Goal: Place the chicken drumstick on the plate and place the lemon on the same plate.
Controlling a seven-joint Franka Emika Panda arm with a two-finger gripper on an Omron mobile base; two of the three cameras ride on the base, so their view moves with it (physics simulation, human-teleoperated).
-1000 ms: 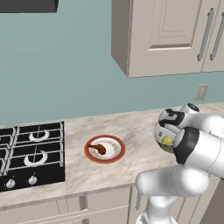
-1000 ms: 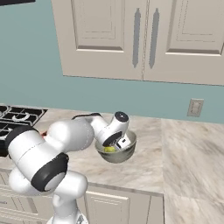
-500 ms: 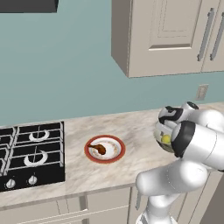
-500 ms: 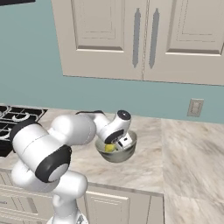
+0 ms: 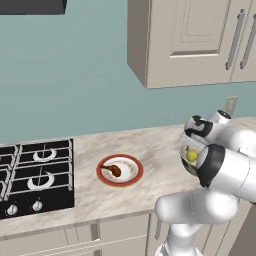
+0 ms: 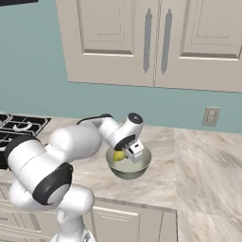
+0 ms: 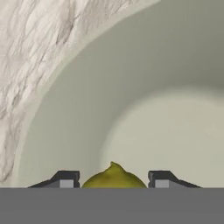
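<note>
Done: orange-brown roasted drumstick lying on red-rimmed round plate. Left: small yellow-green lemon, still in grey bowl; am lifting it, my pincer closed on it.

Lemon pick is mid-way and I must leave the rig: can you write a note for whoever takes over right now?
Tool: down inside the grey bowl, fingers closed on the lemon, lifting it.
Lemon: in the bowl, on the counter to the right of the plate.
Drumstick: lies on the plate, beside the stove.
Done: drumstick on the plate.
Left: keep lifting the lemon out of the bowl, carry it to the plate and set it beside the drumstick.
</note>
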